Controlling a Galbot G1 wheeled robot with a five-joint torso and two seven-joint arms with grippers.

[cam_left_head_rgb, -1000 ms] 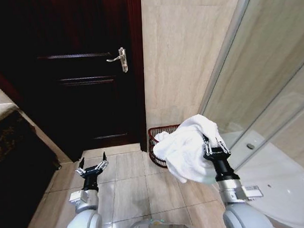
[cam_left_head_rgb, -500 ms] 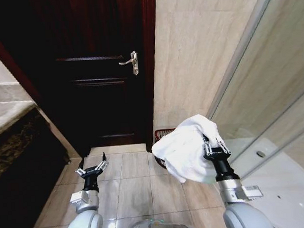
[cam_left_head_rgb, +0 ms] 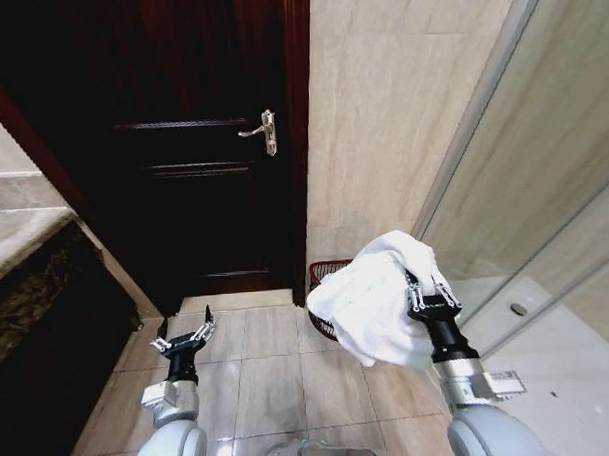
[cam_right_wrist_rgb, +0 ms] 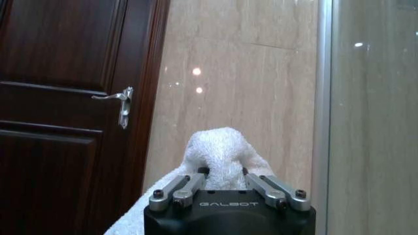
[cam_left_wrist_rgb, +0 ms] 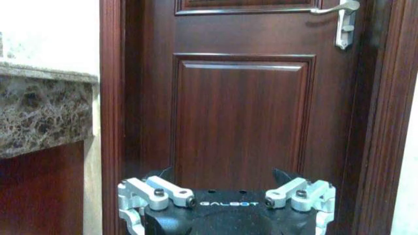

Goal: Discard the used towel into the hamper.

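I've got the towel (cam_left_head_rgb: 379,297) clamped in my right pincer (cam_left_head_rgb: 424,296), draped, hiding most of the hamper (cam_left_head_rgb: 326,275) by the wall. Left pincer (cam_left_head_rgb: 182,337) hangs apart, idle. Blocked sightline risks dropping short.

My right gripper (cam_left_head_rgb: 424,288) is raised and clamped on the towel (cam_left_head_rgb: 372,298); my left gripper (cam_left_head_rgb: 184,330) hangs low, fingers spread.

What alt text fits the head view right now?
The right end effector holds a white towel above the tile floor, partly hiding the hamper by the wall. The left end effector is open, low, facing a dark door.
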